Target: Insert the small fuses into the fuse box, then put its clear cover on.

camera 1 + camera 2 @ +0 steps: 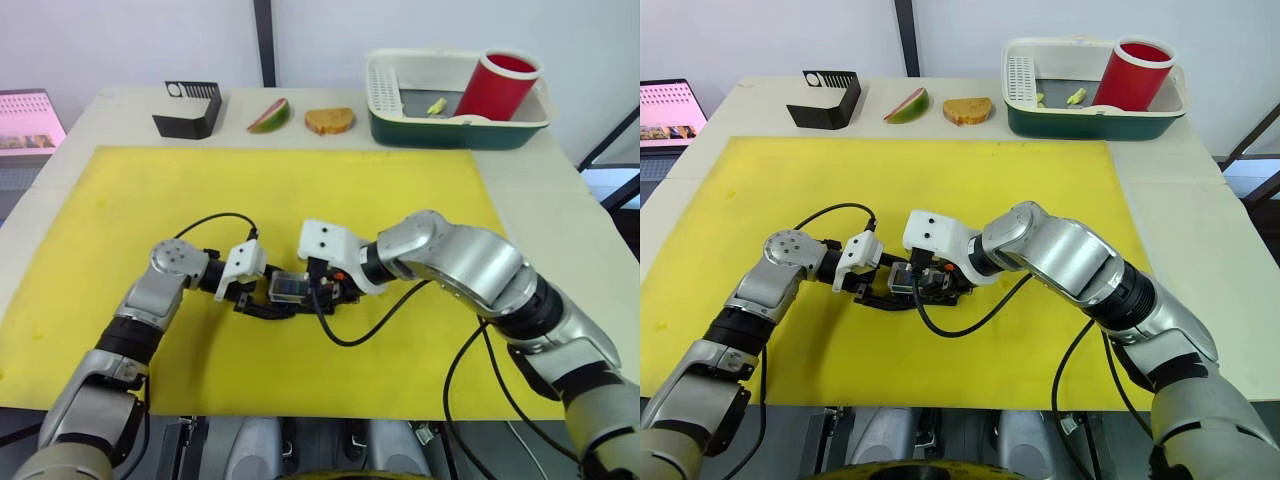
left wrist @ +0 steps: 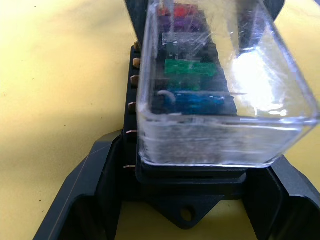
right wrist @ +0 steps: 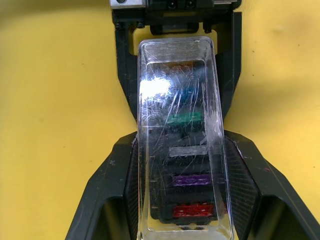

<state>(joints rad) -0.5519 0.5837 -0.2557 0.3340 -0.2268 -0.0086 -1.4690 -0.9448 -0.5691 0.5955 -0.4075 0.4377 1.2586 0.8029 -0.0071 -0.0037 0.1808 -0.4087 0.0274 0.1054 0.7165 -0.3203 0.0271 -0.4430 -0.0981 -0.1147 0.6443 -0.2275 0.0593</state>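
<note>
On yellow mat [image 1: 400, 200] | clear cover [image 2: 225, 90] atop fuse box [image 2: 190, 200] | both grippers' fingers clamp box ends

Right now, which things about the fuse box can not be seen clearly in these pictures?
- Whether the clear cover is fully clicked down: left wrist view, its lower edge hides the seam.
- The orange fuse: right wrist view, glare on the cover.
- The fuse box: head views, both grippers crowd it.

- Both eye views look down from the head over the worktop [image 1: 300, 190].
- Both wrist views face the fuse box [image 2: 190, 210] closely, from opposite ends.
</note>
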